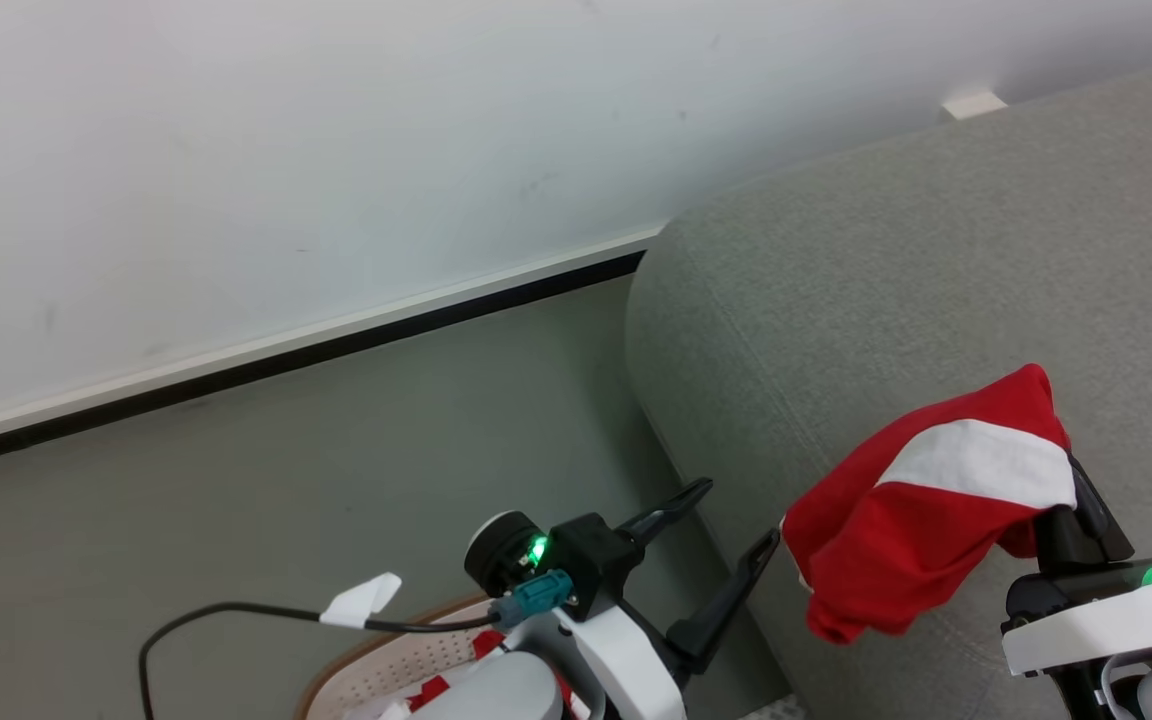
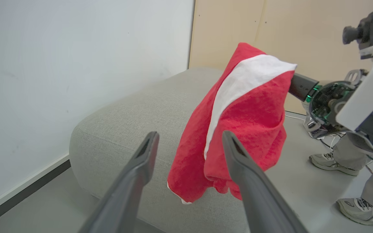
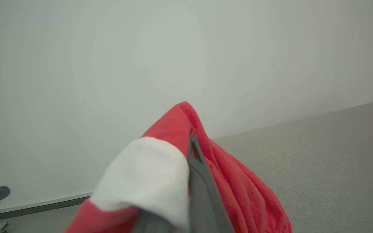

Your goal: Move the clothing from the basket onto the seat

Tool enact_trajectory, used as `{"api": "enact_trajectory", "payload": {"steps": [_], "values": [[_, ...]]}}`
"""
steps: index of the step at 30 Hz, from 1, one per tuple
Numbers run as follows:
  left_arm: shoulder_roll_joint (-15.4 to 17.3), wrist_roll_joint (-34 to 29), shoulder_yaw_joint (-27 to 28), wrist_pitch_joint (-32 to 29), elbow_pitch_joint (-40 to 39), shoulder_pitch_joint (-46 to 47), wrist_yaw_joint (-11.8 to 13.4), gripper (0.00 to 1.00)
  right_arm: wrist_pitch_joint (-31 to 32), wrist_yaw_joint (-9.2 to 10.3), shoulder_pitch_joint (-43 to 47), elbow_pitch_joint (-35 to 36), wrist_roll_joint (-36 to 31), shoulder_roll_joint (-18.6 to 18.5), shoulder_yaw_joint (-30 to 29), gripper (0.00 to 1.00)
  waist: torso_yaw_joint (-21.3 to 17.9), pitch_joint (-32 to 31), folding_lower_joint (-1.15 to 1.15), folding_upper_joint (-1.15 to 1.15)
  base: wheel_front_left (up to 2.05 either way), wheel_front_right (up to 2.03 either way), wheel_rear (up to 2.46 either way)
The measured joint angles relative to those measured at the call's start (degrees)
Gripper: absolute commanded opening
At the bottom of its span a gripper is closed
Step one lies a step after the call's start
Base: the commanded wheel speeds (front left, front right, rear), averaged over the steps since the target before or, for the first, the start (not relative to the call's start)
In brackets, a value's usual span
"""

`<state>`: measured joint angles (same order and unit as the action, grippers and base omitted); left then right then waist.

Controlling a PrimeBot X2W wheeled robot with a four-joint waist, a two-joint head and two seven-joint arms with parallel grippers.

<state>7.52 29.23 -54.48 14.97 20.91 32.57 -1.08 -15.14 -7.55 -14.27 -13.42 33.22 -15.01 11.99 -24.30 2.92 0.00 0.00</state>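
Hanging off the R gripper (image 3: 191,145), the clothing (image 1: 916,520) is one bright red garment w/ a broad white stripe. It's draped over the fingers and held up above the seat (image 1: 886,280). Jaws are pinched tight on the fabric. One dark finger shows through the folds in the R wrist view; the other is buried under cloth. Lower hem dangles near the seat's front edge; can't tell if it touches the grey upholstery.

L gripper (image 1: 738,512) is spread wide & empty, fingers pointing at the garment's lower left edge, just beside it but apart in the head view. In the L wrist view the garment sits between & beyond the two fingertips.

Basket (image 1: 386,650) is at the bottom of the head view, under the L arm, on the floor (image 1: 236,500) next to the seat. It has a perforated cream wall & brown rim, w/ bits of red & white fabric (image 1: 436,690) inside. Black cable (image 1: 236,612) w/ a white tag runs above the basket to the L wrist. A person's legs & grey trainers (image 2: 329,160) stand on the floor beyond the seat, behind the R arm. White wall (image 1: 336,150) w/ dark skirting behind.
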Motion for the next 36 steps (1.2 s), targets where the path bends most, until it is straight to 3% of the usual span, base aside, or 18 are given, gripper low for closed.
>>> {"api": "enact_trajectory", "payload": {"steps": [13, 20, 27, 36], "values": [[-0.4, -3.0, 1.1, 0.1, 0.8, 0.5, -0.5, 1.0, 0.0, 0.0, 1.1, 1.5, -0.4, -1.1, -0.9, 0.0, -1.9, 2.2, 0.0, 0.0, 0.0, 0.0, 0.0], [0.2, -5.7, 1.4, 0.2, 1.2, 4.4, -0.9, 1.0, 0.0, 0.0, -7.4, 1.2, 0.5, -3.4, -1.2, 0.0, -1.1, 7.4, 0.0, 0.0, 0.0, 0.0, 0.0], [0.3, -8.5, 0.5, 0.2, 1.7, 9.2, -1.5, 1.0, 0.0, 0.0, -16.5, -2.0, 2.6, -7.6, -4.1, 0.0, 0.8, 14.5, 0.0, 0.0, 0.0, 0.0, 0.0], [0.9, -10.9, -0.4, -1.0, 2.1, 14.6, -2.2, 1.0, 0.0, 0.0, -29.5, -10.1, 9.6, -16.6, -8.2, 0.0, 3.5, 23.9, 0.01, 0.0, 0.0, 0.0, 0.0]]}}
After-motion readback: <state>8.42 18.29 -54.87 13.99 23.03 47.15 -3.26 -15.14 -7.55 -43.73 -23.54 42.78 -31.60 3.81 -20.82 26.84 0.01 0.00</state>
